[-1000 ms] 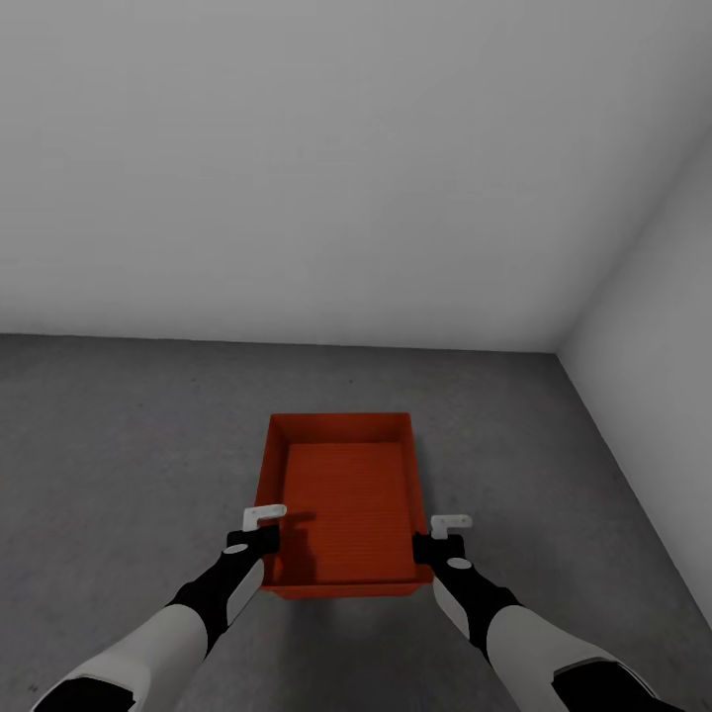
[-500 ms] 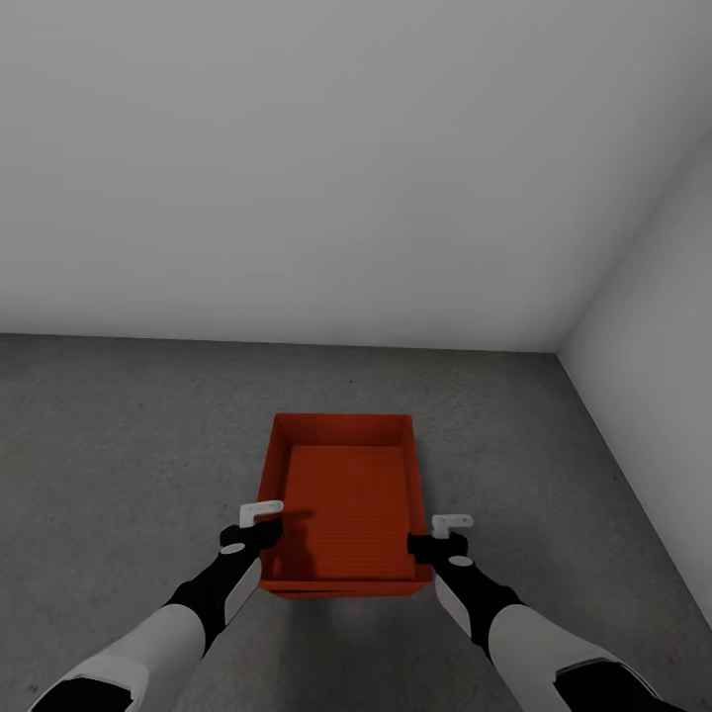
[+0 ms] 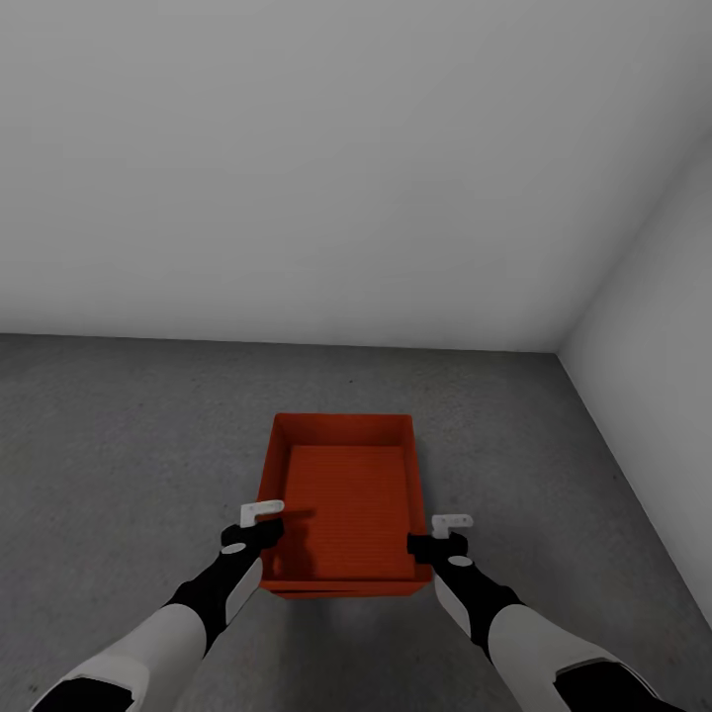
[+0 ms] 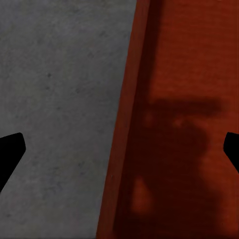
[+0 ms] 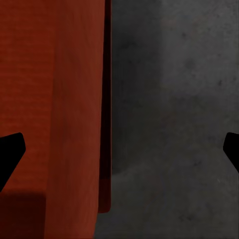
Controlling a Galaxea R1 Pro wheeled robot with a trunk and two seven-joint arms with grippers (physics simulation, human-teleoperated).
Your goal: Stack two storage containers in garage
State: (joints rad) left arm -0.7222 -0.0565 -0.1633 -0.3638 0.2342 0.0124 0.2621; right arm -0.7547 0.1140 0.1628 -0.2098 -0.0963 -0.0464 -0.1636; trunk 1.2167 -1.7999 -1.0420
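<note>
Two white walls point(image 3: 297, 168) meet in a corner at the far right of this bare room, and they are the biggest things to see. Below them lies the floor point(image 3: 119, 425), dark grey and speckled like rough concrete. On that floor, out in front of the robot and a little way from the back wall, sits an orange-red container point(image 3: 341, 494). It looks like one bin sitting inside another, because a second red edge peeks out under the near side, but I cannot tell for sure from the head view. The bin is open on top and nothing is in it. Both arms reach down to its near corners. The left gripper point(image 3: 259, 524) hangs over the bin's left wall, one finger on the floor side and one over the inside. In the left wrist view the red wall point(image 4: 130, 124) runs between the two dark fingertips point(image 4: 10, 152), which are spread wide and do not touch it. The right gripper point(image 3: 442, 534) hangs the same way over the right wall point(image 5: 74, 124), its fingertips point(image 5: 11, 149) wide apart too, with grey floor on one side and red on the other.
</note>
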